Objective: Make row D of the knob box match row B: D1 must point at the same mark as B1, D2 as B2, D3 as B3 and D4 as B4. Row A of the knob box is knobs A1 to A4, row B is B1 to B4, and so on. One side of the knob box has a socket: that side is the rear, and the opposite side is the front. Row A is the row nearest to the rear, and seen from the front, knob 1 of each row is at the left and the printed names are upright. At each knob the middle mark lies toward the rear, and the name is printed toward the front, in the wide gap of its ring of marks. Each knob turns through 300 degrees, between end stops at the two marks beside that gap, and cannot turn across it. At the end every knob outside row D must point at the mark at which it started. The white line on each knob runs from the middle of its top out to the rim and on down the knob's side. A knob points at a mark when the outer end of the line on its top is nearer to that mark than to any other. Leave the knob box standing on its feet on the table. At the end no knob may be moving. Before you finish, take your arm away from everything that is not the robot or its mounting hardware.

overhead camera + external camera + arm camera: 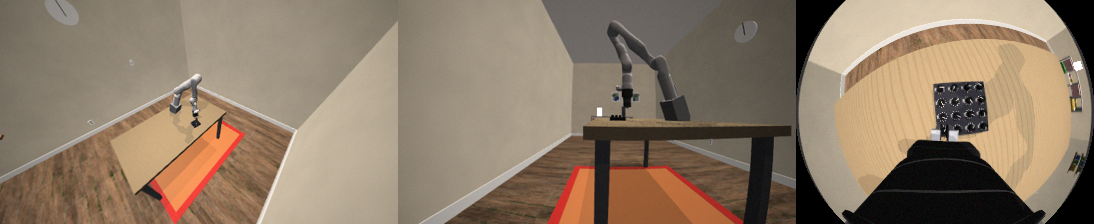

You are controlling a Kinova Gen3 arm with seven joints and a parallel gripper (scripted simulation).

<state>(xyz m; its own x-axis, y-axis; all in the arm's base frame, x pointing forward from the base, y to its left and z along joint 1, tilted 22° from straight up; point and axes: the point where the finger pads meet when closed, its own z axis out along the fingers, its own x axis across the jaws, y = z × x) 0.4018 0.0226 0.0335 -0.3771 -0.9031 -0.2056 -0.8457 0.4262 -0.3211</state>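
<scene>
We see a plain, bare room of a house: beige walls (110, 48) with white skirting, a wood plank floor (74, 184), an orange rug (195, 169) under a wooden table (155, 147), a round wall clock (745, 31)

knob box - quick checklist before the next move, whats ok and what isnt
1. Knob box standing flat on the table: ok.
2. Fingers closed on a knob in the box's edge row nearest the wrist camera: ok.
3. Which knob that is: cannot tell, the names are too small.
4. Row D lines matching row B: cannot tell, the lines are unreadable.
5. Gripper upright above the box: ok.
</scene>
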